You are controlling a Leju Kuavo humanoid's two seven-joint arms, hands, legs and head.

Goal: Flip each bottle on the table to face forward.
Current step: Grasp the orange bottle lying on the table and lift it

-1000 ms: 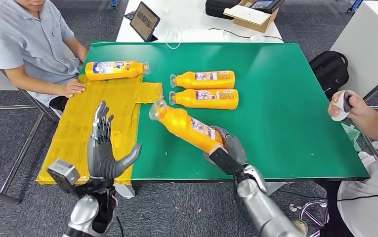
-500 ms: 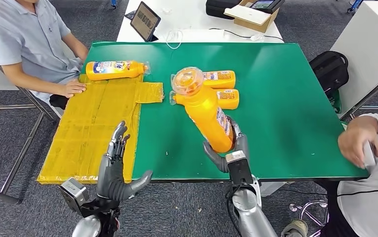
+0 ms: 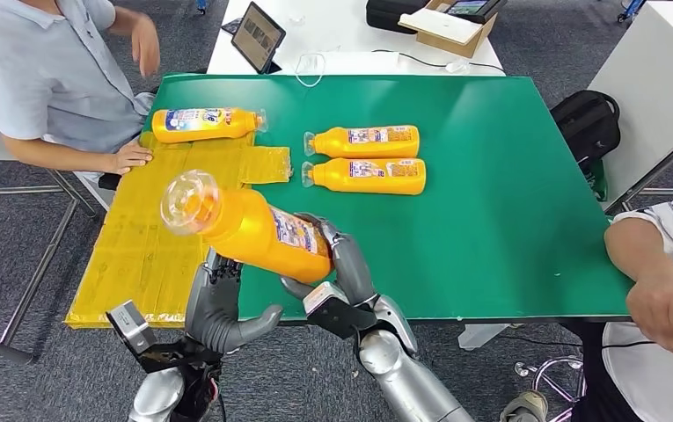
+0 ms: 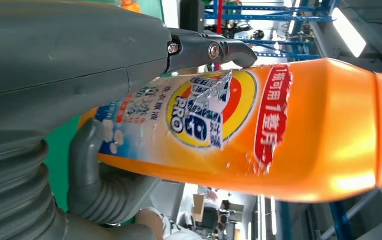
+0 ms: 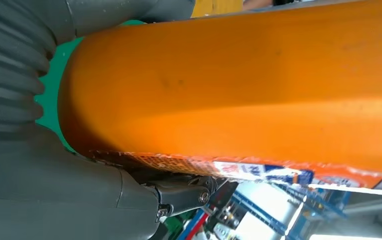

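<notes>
Right hand (image 3: 337, 277) grips the base of an orange plastic detergent bottle with a clear cap (image 3: 249, 227), fingers clamped round it. Since the earlier frames the bottle has swung from over the green table (image 3: 491, 220) toward its front-left corner, cap now pointing left and raised off the surface. Left hand (image 3: 223, 303) is now beside the bottle; fingers spread behind it, thumb out, contact uncertain.

Yellow taped cardboard sheet (image 3: 152, 229) lies along the left edge. Two more orange bottles (image 3: 363, 158) lie side by side mid-table; a fourth (image 3: 205, 124) lies at the far-left corner. Seated person (image 3: 42, 79) at left has raised one hand.
</notes>
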